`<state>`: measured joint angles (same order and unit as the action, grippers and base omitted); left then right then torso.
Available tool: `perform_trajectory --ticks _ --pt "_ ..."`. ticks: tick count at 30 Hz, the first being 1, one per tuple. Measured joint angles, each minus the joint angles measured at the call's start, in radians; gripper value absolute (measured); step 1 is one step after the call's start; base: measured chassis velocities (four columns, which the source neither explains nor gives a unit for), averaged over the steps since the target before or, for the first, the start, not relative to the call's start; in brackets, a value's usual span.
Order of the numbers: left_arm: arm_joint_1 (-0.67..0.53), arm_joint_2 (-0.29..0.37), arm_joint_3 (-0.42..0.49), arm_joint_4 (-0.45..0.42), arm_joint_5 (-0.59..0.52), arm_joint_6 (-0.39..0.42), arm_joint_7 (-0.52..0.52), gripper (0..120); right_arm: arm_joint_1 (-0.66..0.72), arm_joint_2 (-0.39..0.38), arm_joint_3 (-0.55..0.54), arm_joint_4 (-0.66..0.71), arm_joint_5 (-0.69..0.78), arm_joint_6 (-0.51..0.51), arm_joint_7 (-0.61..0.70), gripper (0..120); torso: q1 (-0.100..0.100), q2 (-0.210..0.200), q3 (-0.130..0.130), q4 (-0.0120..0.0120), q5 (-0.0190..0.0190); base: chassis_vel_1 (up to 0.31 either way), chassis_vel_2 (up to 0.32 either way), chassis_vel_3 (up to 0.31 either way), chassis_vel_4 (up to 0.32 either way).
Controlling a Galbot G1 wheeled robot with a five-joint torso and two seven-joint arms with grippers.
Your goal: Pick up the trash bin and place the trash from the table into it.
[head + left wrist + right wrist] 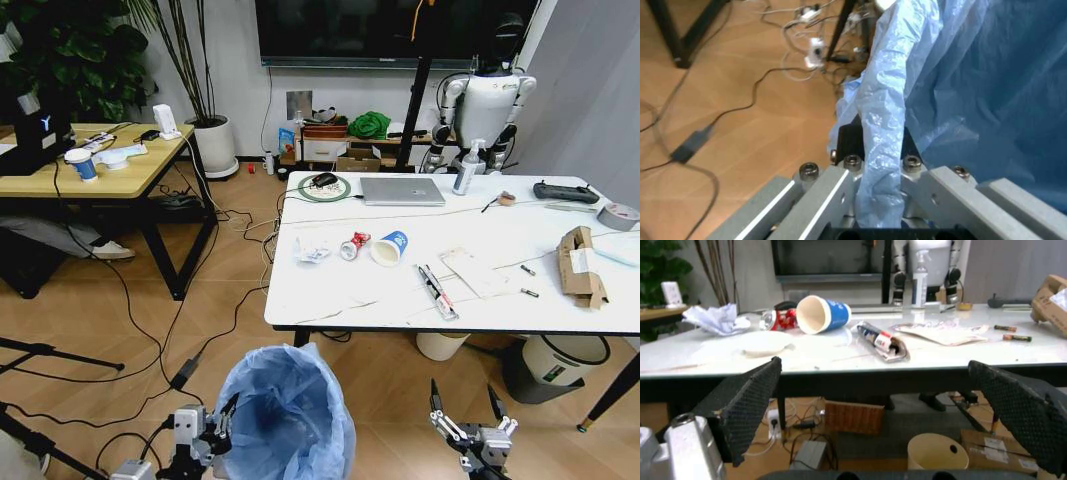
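The trash bin [285, 415], lined with a crinkled blue bag [987, 90], is held up off the floor in front of the table [350, 300]. My left gripper [215, 420] [875, 145] is shut on the bin's bagged rim. On the tabletop lie crumpled paper [311, 251] [717, 319], a crushed red can [353, 245] [777, 319], a blue-white cup [389, 247] [823, 314], a rolled wrapper [437, 291] [881, 341], a flat packet [476, 271] [943, 332] and a torn cardboard box [581, 265]. My right gripper [467, 405] [880, 405] hangs open below the table's front edge, holding nothing.
A laptop [402, 191], spray bottle [466, 168] and tape roll [619, 215] sit farther back on the table. Under it stand a cream bucket [441, 345] [937, 455] and a grey bin [563, 360]. A wooden desk [90, 170] is at the left, with cables across the floor.
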<state>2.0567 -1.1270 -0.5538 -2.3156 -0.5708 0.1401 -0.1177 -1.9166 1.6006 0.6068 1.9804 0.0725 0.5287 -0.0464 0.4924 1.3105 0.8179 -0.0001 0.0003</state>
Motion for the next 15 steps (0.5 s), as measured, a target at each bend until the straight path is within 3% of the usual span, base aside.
perform_trajectory --ticks 8,15 --pt "0.013 0.015 -0.029 0.021 -0.032 0.028 -0.013 0 0.034 -0.117 -0.044 0.066 0.028 -0.040 0.028 100 -0.001 -0.004 -0.002 0.0001 -0.0004 0.000 0.000 0.000 0.000" --pt "0.056 -0.015 -0.061 0.010 -0.037 0.045 -0.030 0 0.179 -0.266 -0.121 0.107 0.121 -0.295 0.091 100 -0.003 -0.007 -0.004 0.0001 -0.0001 0.000 0.000 0.000 0.000"
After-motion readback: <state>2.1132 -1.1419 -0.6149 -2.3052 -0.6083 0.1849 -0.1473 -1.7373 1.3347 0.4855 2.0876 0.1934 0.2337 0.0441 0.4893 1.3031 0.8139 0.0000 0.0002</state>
